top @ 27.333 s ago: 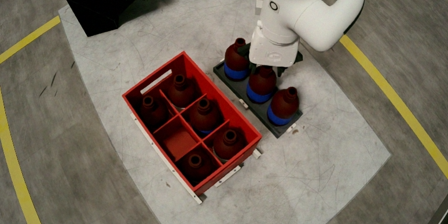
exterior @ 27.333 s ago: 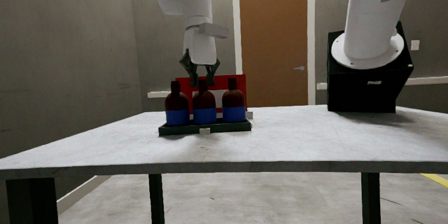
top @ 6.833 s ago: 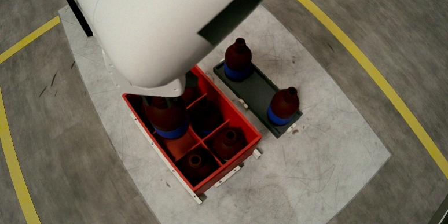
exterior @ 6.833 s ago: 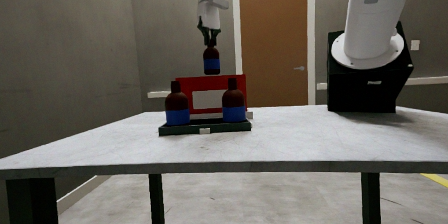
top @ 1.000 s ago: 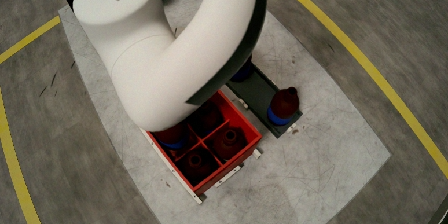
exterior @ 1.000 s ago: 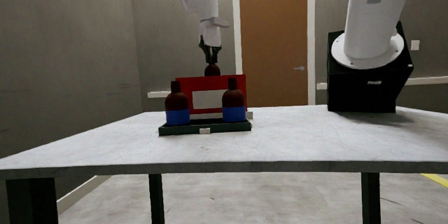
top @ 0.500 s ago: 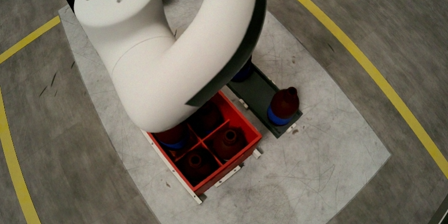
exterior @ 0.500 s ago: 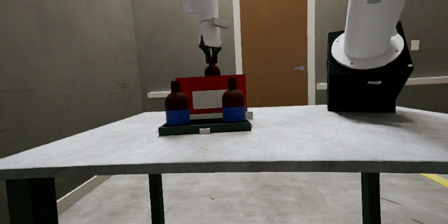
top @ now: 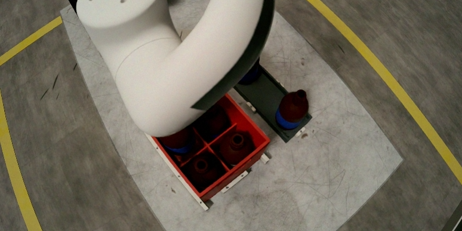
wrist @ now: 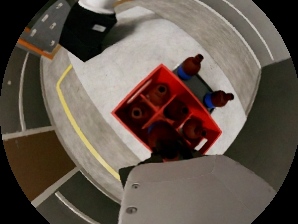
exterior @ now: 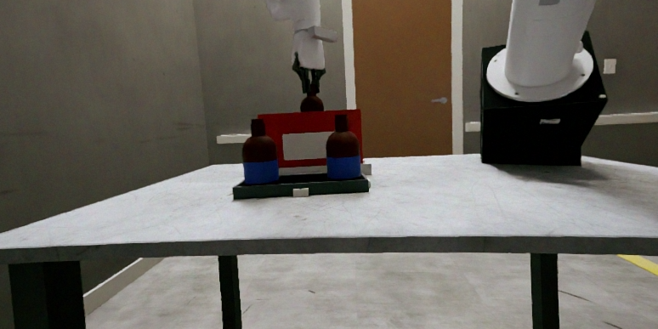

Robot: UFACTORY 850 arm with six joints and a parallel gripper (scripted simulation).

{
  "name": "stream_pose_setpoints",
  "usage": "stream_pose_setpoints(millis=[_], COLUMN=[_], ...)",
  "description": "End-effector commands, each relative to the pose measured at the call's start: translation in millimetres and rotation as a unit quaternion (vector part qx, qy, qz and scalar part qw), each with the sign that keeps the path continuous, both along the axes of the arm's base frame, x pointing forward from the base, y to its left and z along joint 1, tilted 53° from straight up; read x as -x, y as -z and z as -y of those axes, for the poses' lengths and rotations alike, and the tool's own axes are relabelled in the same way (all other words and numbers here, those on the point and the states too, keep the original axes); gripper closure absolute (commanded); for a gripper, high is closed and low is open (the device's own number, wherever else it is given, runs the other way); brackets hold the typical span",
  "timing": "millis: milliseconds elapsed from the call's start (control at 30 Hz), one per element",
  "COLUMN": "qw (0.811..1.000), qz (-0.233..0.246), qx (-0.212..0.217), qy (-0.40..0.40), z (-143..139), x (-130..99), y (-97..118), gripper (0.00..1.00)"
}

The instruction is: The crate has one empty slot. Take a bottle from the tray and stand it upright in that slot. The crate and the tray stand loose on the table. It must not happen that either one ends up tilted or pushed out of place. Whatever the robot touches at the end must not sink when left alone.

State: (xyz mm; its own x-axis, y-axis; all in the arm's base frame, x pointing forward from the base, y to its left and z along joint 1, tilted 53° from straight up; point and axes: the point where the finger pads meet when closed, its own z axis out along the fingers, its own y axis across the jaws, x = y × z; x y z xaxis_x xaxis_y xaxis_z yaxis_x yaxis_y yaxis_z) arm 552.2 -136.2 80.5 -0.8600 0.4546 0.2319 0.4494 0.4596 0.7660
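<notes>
Claw (exterior: 310,90) (wrist: 167,147) clamped on the neck of the held bottle (top: 176,142) (exterior: 312,104) (wrist: 161,136); hidden by the arm from the top. Bottle looks about upright, partly down in a slot of the red crate (top: 253,131) (exterior: 271,121) (wrist: 193,100); can't tell if its base is seated. The neck grip presumably keeps the fingers above the dividers and lets the bottle go straight down. Likely step: final lowering, then release. Letting go early could drop it; pressing on a divider could tip the loose crate.

Two bottles with blue bands, the near-base one (top: 250,74) (exterior: 343,151) (wrist: 189,68) and the far one (top: 292,109) (exterior: 260,154) (wrist: 217,99), stand at opposite ends of the dark tray (top: 268,99) (exterior: 262,192) (wrist: 202,90), probably spares. Tray sits beside the crate on the desk (top: 323,171) (exterior: 184,211) (wrist: 120,72). Crate has a pale blank panel (exterior: 306,145); no brand or writing readable.
</notes>
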Motion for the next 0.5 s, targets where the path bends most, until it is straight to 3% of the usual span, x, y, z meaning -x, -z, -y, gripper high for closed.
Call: stream_pose_setpoints(millis=[0,467], qw=[1.0,1.0], qz=[0.001,0.001], qx=[0.0,0.0], qy=[0.0,0.0], z=[0.0,-6.7], x=[-0.7,-2.9], y=[0.1,5.5], gripper=[1.0,1.0])
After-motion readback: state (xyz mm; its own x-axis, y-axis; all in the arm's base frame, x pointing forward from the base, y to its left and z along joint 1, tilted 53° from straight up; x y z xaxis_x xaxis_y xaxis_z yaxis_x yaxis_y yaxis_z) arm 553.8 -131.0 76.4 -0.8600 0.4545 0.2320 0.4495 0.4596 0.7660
